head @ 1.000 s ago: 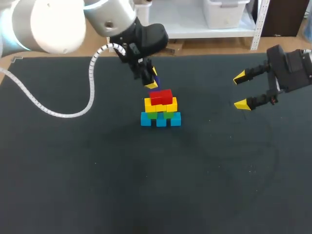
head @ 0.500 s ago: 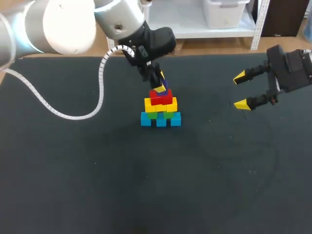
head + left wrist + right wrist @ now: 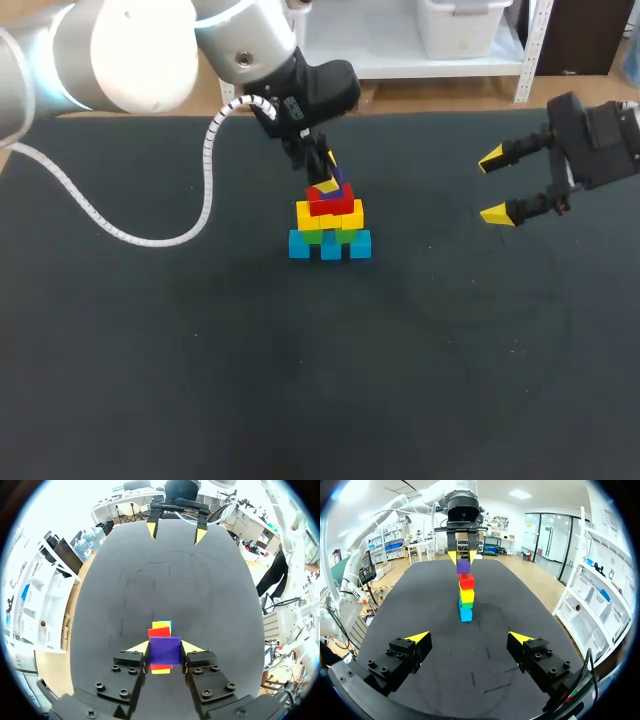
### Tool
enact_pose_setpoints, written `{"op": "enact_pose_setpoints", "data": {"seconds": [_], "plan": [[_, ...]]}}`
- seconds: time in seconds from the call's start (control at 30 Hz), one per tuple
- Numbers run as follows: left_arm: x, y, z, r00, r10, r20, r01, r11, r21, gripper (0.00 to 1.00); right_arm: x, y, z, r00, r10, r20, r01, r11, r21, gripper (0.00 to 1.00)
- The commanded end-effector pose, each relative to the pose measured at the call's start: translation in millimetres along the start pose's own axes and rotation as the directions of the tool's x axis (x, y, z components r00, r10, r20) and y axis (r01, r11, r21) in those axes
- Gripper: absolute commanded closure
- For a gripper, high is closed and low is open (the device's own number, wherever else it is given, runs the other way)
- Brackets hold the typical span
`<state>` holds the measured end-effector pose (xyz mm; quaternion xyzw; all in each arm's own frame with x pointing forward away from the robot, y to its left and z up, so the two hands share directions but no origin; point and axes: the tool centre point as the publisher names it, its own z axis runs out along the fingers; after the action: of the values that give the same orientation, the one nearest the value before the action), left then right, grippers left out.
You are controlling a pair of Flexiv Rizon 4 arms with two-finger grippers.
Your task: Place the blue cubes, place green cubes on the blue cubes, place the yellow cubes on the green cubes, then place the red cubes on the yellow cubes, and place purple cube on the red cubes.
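The left jaws clamp two opposite flat sides of the purple cube [image 3: 165, 651], just over the red cubes [image 3: 466, 581] on the desk [image 3: 200, 350]; it looks light, rigid and smooth, easily knocked askew; the right jaws gape empty.

Above stack [image 3: 466, 598], purple cube [image 3: 463, 566] in left claw [image 3: 463, 558]

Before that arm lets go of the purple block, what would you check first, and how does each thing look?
1. Left gripper shut on the purple cube from both sides: ok.
2. Purple cube over the red cubes: ok.
3. Purple cube resting on the red cubes, no gap: cannot tell.
4. Layers below in order, blue cubes, green cubes, yellow cubes, then red: ok.
5. Right gripper open, well away from the stack: ok.
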<state>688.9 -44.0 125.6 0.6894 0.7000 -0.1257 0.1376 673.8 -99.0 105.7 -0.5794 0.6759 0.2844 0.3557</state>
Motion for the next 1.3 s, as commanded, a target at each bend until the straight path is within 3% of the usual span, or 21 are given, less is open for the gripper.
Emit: {"op": "enact_pose_setpoints", "data": {"seconds": [0.03, 0.13, 0.3, 0.43, 0.53, 1.3], "plan": [[-1.0, 3.6, 0.4, 1.0, 0.0, -0.004, 0.0, 1.0, 0.01, 1.0, 0.5, -0.6, 0.8, 1.0, -0.001, 0.002, 0.001, 1.0, 0.0, 0.0], [-0.4, 4.4, 0.7, 1.0, 0.0, -0.002, 0.0, 1.0, 0.014, 0.88, 0.5, -0.6, 0.8, 1.0, -0.001, 0.002, 0.001, 1.0, 0.0, 0.0], [0.8, 6.1, 0.8, 1.0, -0.002, -0.001, 0.002, 1.0, 0.014, 0.93, 0.5, -0.6, 0.8, 1.0, -0.001, 0.002, 0.001, 1.0, 0.0, 0.0], [0.6, 7.1, 1.0, 1.0, -0.001, 0.002, 0.001, 1.0, 0.017, 0.87, 0.5, -0.6, 0.8, 1.0, -0.001, 0.002, 0.001, 1.0, 0.0, 0.0], [0.1, 7.2, 1.4, 1.0, 0.0, 0.005, -0.001, 1.0, 0.02, 0.77, 0.5, -0.6, 0.8, 1.0, -0.001, 0.002, 0.001, 1.0, 0.0, 0.0], [0.6, 8.2, 2.4, 1.0, -0.003, 0.009, 0.002, 1.0, 0.028, 0.55, 0.5, -0.6, 0.8, 1.0, -0.001, 0.002, 0.001, 1.0, 0.0, 0.0]]}}
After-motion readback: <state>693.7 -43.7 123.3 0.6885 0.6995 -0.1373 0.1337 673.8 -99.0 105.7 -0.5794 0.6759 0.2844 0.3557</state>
